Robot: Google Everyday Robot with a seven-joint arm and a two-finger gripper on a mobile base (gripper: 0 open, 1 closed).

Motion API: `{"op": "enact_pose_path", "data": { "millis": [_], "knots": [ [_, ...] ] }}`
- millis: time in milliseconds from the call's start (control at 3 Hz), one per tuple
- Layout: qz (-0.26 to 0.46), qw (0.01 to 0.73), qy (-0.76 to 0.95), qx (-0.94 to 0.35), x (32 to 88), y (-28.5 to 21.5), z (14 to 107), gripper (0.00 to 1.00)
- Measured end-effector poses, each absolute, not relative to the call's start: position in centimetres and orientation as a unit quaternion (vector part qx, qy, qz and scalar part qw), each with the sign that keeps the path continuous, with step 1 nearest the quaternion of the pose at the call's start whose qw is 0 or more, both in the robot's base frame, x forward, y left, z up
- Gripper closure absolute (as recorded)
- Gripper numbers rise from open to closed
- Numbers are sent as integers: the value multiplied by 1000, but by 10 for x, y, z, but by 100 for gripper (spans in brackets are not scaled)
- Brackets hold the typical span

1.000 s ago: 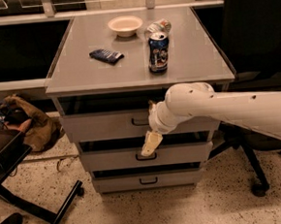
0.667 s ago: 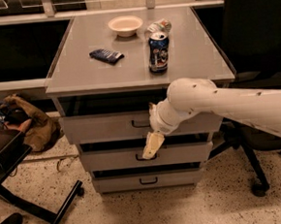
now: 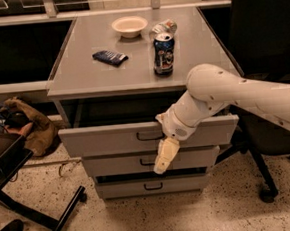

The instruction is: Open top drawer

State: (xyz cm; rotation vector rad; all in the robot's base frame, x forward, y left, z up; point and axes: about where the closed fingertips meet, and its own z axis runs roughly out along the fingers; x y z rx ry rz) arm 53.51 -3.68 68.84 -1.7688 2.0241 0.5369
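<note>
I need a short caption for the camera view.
Top drawer stands partly open; pincer hangs just below its handle.

The floor (image 3: 208, 215) is pale speckled stone, dimly lit in a warm tone. A grey bench (image 3: 81, 72) stands mid-room on a cabinet base. Far behind it runs a white ledge (image 3: 22, 19) with upright posts, and below the ledge is dark. To the right stands a black office chair (image 3: 266, 32) on a castor base (image 3: 266, 193). On the left floor lies a crumpled brown bag (image 3: 33, 129), and nearer is a black stand leg (image 3: 63, 221). The end effector (image 3: 166, 156) hangs low in front of the cabinet.
</note>
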Motion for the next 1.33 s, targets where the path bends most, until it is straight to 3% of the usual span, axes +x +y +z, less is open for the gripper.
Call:
{"op": "enact_pose_path", "data": {
  "millis": [1333],
  "knots": [
    [217, 164, 714, -646, 516, -29, 683, 0]
  ]
}}
